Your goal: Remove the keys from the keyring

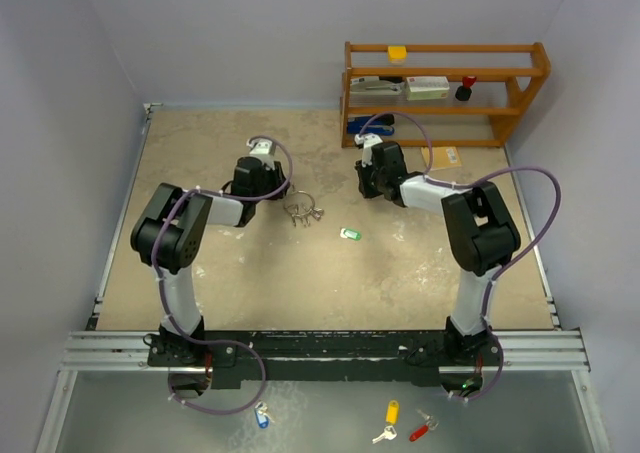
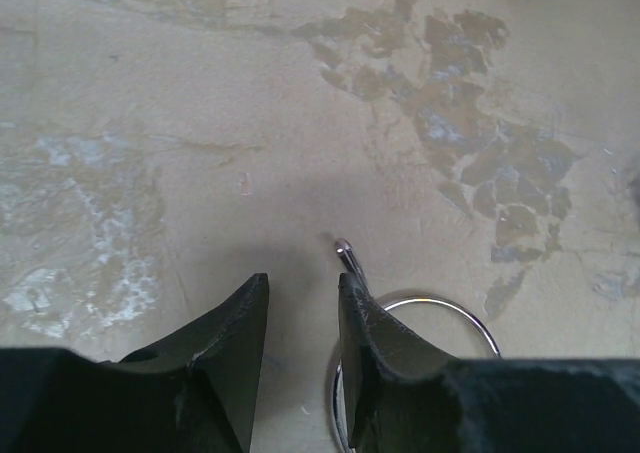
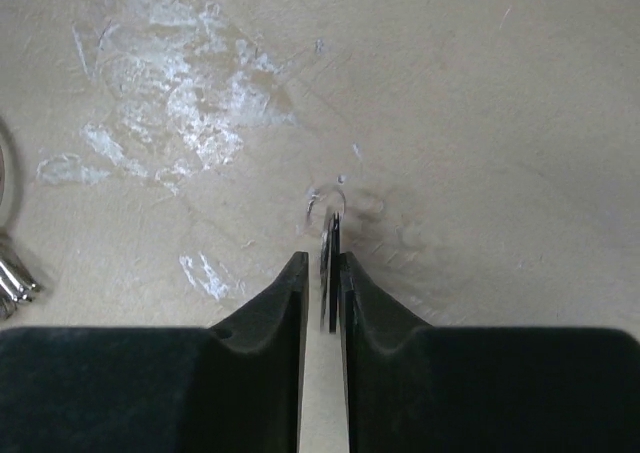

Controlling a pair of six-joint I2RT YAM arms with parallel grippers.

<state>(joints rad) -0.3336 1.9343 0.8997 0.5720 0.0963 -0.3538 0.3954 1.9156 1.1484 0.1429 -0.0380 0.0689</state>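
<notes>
The keyring (image 1: 297,204), a thin silver wire ring with silver keys (image 1: 308,215) on it, lies mid-table. My left gripper (image 1: 272,185) stands over its left side, jaws open. In the left wrist view, the gripper (image 2: 301,285) has its right finger (image 2: 385,348) resting over the ring's wire (image 2: 452,306), with nothing between the fingers. A green-headed key (image 1: 350,234) lies loose on the table. My right gripper (image 1: 372,180) is down at the table; in its wrist view the gripper (image 3: 322,265) is opening to let go of a black-headed key (image 3: 331,263), seen edge-on.
A wooden shelf (image 1: 445,83) with small office items stands at the back right. Blue- (image 1: 262,416), yellow- (image 1: 391,413) and red-tagged (image 1: 420,431) keys lie below the table's front rail. The ring and silver keys (image 3: 12,278) show at the right wrist view's left edge.
</notes>
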